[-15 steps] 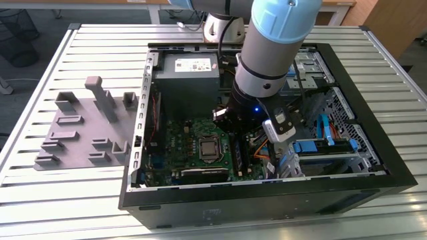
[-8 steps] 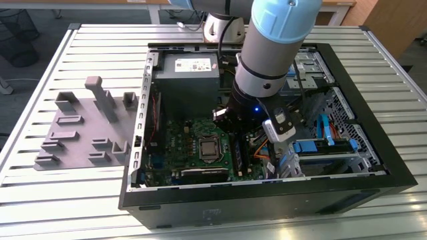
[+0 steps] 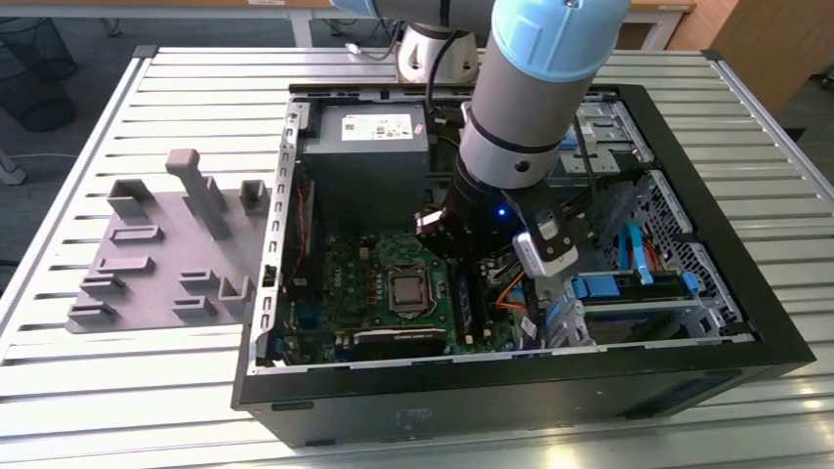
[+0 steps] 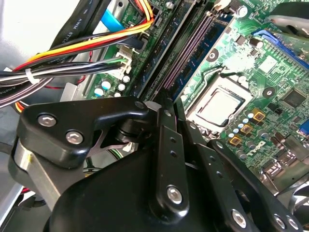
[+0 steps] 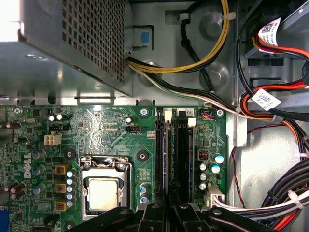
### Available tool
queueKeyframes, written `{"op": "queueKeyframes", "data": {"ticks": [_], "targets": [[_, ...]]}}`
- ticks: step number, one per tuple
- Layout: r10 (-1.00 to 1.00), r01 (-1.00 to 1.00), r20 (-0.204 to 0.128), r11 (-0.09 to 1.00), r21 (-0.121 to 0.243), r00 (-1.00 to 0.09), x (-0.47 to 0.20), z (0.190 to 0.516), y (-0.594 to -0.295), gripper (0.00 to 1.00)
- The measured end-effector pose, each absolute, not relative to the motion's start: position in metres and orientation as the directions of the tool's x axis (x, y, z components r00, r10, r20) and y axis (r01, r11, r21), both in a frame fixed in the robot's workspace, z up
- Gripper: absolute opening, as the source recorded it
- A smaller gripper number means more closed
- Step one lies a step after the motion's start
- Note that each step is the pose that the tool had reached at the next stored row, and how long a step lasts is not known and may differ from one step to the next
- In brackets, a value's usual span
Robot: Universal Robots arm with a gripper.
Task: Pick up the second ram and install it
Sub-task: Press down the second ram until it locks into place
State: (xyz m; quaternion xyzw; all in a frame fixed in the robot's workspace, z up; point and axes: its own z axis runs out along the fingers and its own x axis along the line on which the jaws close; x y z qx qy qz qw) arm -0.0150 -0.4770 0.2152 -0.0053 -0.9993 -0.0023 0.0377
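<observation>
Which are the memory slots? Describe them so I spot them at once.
Inside the open case, find the green motherboard and its square silver CPU. The memory slots are the long black parallel channels beside it, unlike the small round capacitors around them.

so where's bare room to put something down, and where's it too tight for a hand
Free: the slatted table on the exterior view's left and front of the case, around the grey fixture. Crowded: inside the case, where the arm hangs over the memory slots, with cable bundles beside them.
</observation>
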Motion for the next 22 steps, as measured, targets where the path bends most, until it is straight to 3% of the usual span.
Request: {"op": "queueKeyframes", "data": {"ticks": [22], "targets": [[0.016, 0.015, 0.078, 1.000, -0.003, -0.997, -0.013, 0.205, -0.477, 0.14]]}}
